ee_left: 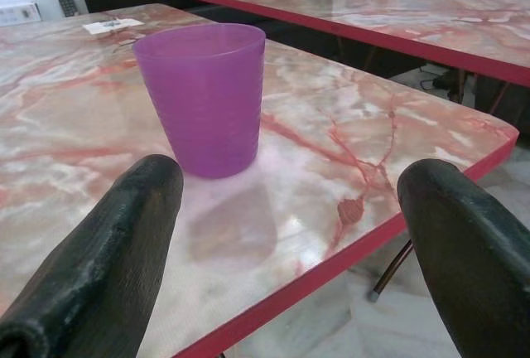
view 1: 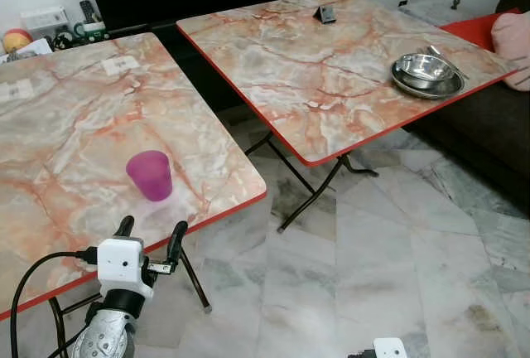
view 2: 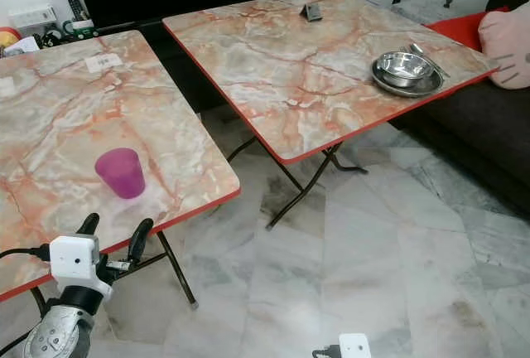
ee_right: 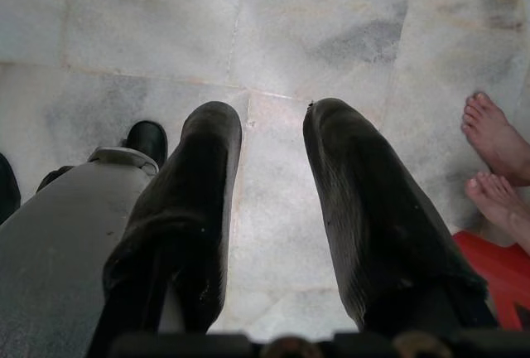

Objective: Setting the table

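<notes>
- Left eye view: two folding counters with glossy pink-and-red marble-pattern tops and red edging stand on a pale marble-tile floor (view 1: pixel 397 234); the near counter (view 1: pixel 74 142) is on the robot's left, the far counter (view 1: pixel 331 68) beyond and to the right of it, a gap between them.
- A dark sofa (view 1: pixel 489 126) with a red cushion sits just past the far counter's right edge.
- On the far counter, near that right edge, a shiny round steel bowl (view 1: pixel 424 68) rests in a steel plate (view 1: pixel 427 86); a small dark stand (view 1: pixel 325 14) is near its back edge.
- The cup (view 1: pixel 150 175), purple translucent plastic, tapered and faintly ribbed, stands upright near the near counter's front corner.
- The left gripper (view 1: pixel 150 238) hovers at the near counter's front edge, jaws wide apart, the cup just ahead of them and not touched; in the left wrist view the cup (ee_left: pixel 203 97) sits beyond the left-hand finger.
- The right gripper (ee_right: pixel 273 200) hangs over the floor, jaws slightly apart, holding nothing; a person's bare feet (ee_right: pixel 497 159) are nearby.
</notes>
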